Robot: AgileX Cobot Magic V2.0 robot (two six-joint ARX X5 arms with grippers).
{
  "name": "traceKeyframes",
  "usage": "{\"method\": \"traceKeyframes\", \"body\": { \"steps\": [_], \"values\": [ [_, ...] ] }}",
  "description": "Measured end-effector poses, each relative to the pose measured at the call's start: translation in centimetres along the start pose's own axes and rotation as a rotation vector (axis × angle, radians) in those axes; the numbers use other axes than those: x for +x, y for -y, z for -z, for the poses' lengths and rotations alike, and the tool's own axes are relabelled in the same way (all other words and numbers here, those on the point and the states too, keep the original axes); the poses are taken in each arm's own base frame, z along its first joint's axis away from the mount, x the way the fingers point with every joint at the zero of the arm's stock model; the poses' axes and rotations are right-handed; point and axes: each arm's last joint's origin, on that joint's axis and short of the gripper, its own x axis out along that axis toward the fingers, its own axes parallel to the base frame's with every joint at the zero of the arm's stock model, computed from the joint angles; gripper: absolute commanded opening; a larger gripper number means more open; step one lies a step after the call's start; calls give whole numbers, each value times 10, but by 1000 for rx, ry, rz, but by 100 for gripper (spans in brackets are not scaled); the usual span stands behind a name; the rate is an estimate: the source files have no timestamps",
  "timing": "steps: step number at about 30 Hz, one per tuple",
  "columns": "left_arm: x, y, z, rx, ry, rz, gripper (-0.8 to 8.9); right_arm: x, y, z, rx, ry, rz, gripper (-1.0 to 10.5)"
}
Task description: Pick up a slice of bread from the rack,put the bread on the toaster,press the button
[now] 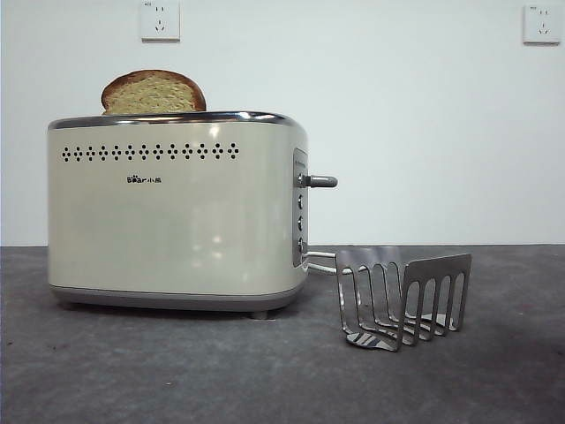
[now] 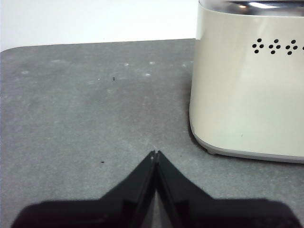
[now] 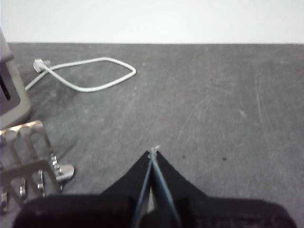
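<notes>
Slice of bread (image 1: 153, 93) atop toaster (image 1: 177, 221) shows only from front.

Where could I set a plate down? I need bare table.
Bare table lies in front of the toaster and beyond the rack towards the side edge. It is tight between toaster and rack, and a white cord lies behind.

- The toaster (image 1: 177, 212) carries a small dark logo (image 1: 144, 180) on its broad cream side, under the row of vent holes. It seems to start with "Bear" followed by smaller characters, too small to read with certainty.
- The end panel's round buttons (image 1: 300, 223) show no markings that can be made out.
- No other readable text appears in any view.
</notes>
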Motion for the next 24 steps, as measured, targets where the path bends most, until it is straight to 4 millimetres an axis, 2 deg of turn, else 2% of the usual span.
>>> {"method": "traceKeyframes", "body": {
  "steps": [13, 19, 24],
  "values": [
    [0, 0, 0, 0, 0, 0, -3, -1, 0, -1, -40, 11, 8, 0],
    [0, 0, 0, 0, 0, 0, -3, -1, 4, 0, -67, 1, 131, 1],
    [0, 0, 0, 0, 0, 0, -3, -1, 4, 0, -70, 1, 142, 0]
  ]
}}
